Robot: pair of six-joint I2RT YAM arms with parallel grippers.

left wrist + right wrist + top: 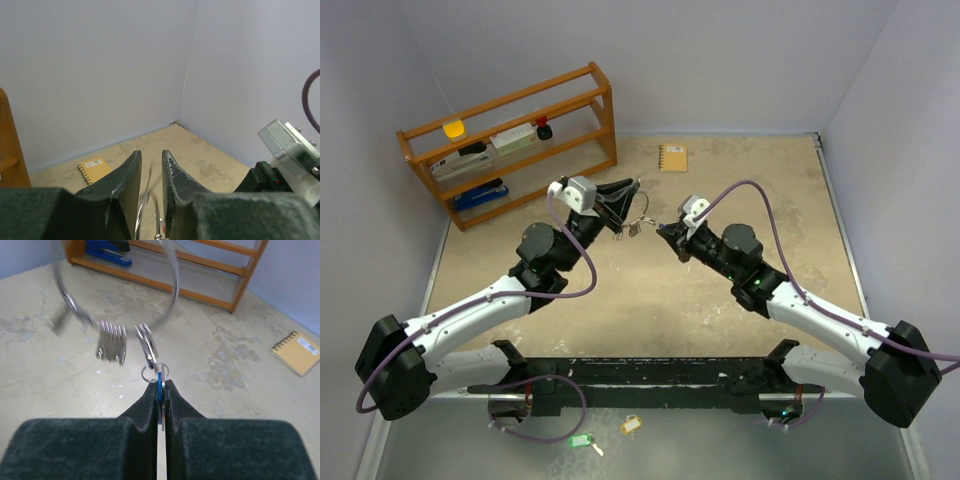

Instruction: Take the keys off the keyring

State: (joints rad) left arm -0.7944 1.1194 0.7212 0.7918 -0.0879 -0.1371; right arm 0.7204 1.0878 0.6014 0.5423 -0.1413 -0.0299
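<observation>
The keyring point(173, 295) is a thin silver wire ring held in the air over mid-table. A bunch of plain silver keys point(112, 342) hangs from it. My left gripper point(628, 205) is slightly open around the ring's wire point(145, 197), which runs between its fingers point(131, 172). My right gripper point(160, 383) is shut on the blue tag point(159, 386), which joins a key through a small split ring point(154, 373) below the wire ring. In the top view the right gripper point(667, 233) is just right of the hanging keys point(634, 228). The red tag does not show clearly.
A wooden shelf point(510, 140) with a blue stapler point(107, 249) stands at the back left. A yellow notebook point(672, 157) lies at the back centre. A green tag point(580, 440) and a yellow tag point(631, 424) lie on the ledge in front of the arm bases.
</observation>
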